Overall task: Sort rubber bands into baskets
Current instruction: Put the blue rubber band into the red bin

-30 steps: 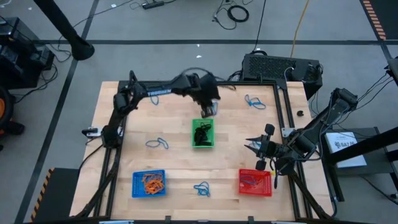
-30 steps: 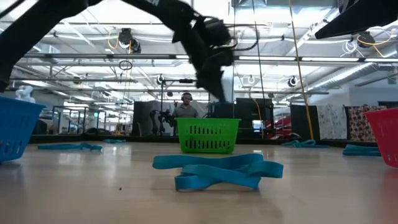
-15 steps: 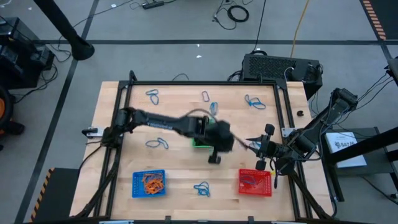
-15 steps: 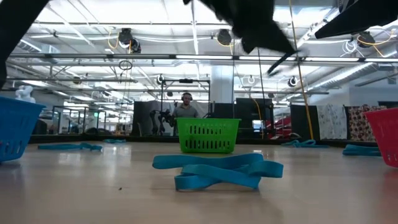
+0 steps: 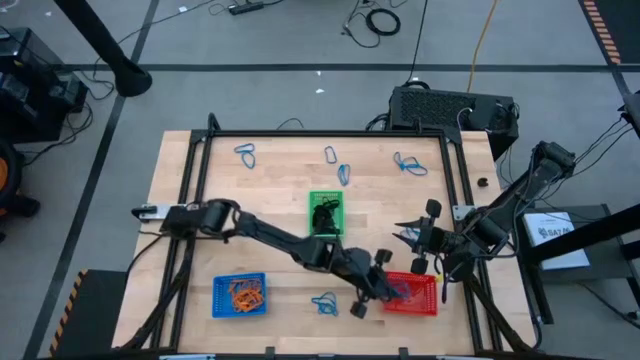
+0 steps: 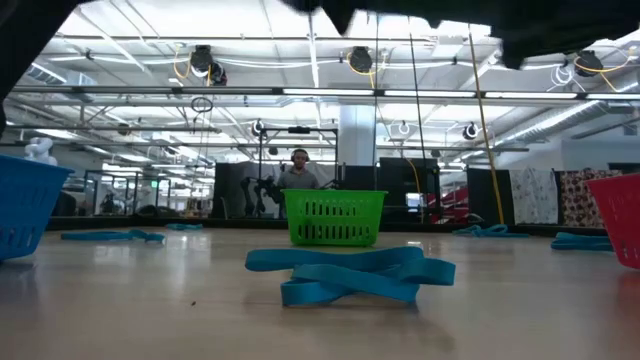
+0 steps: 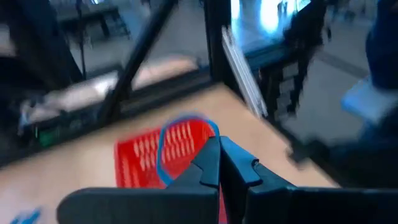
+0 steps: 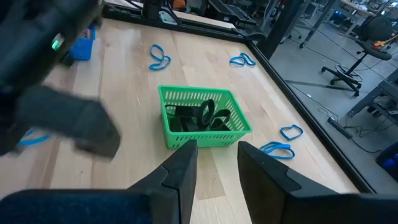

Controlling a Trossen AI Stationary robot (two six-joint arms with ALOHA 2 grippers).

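Landmark: green basket [image 5: 326,215], middle of the wooden table [image 5: 280,265], black rubber bands [image 8: 202,116] piled in it
Left gripper [image 7: 219,163]: reached across to the red basket [image 5: 412,294], which sits toward the front right corner from the green basket; fingers pressed together on a blue rubber band [image 7: 171,144] whose loop hangs over the red mesh
Right gripper [image 8: 215,167]: waits at the table's right edge, level with the green basket and pointed at it; fingers partly apart, nothing between them
Blue basket [image 5: 239,294]: front left of the green basket, orange bands [image 5: 244,291] inside
Loose blue bands: one in front of the green basket between the blue and red baskets [image 5: 324,303]; one to its left [image 5: 253,230]; several behind it along the far side of the table [image 5: 337,166]
Room beyond: a person [image 6: 299,172] far off behind the green basket in the low view
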